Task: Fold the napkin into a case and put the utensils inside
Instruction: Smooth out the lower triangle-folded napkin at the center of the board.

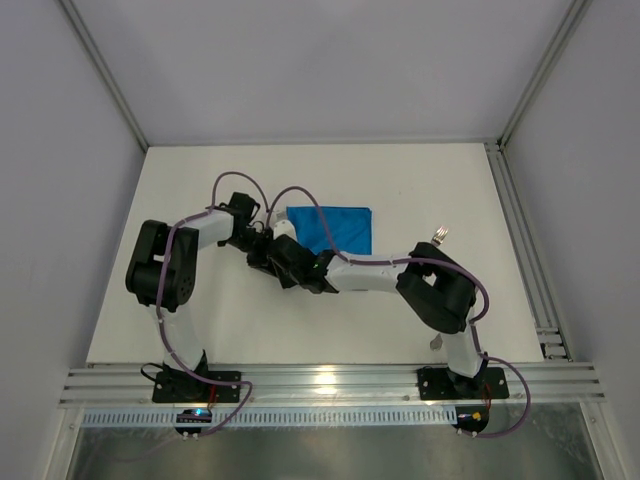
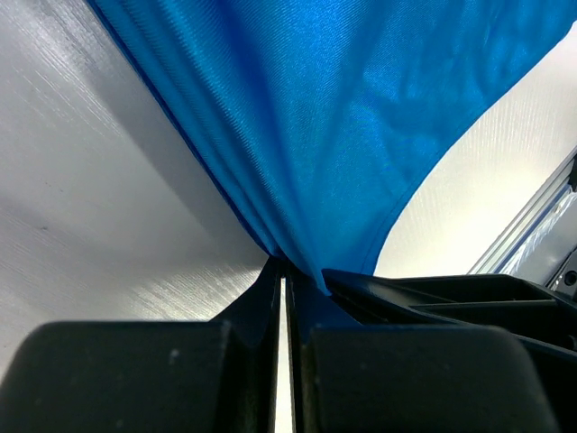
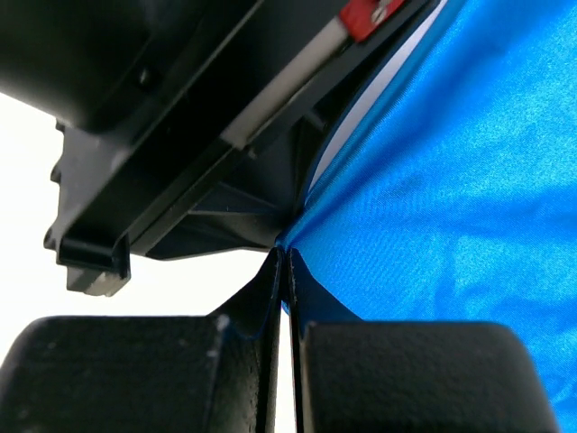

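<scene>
White table (image 1: 430,180), two claws pinching one corner of the cloth.
Your left claw (image 2: 281,269) and right claw (image 3: 281,254) are both pressed together on blue cloth, side by side and almost touching, at the near-left corner of the napkin (image 1: 345,225). From both claws the cloth spreads away and to the right, its long axis running left to right. The fold probably has to carry that corner over the rest. The fork (image 1: 438,236) lies well off to the right, nearer your right arm.

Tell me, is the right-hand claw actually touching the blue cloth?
Touching. The right wrist view shows the right gripper shut on the napkin, with a fold of the blue cloth pinched between its jaws.
</scene>
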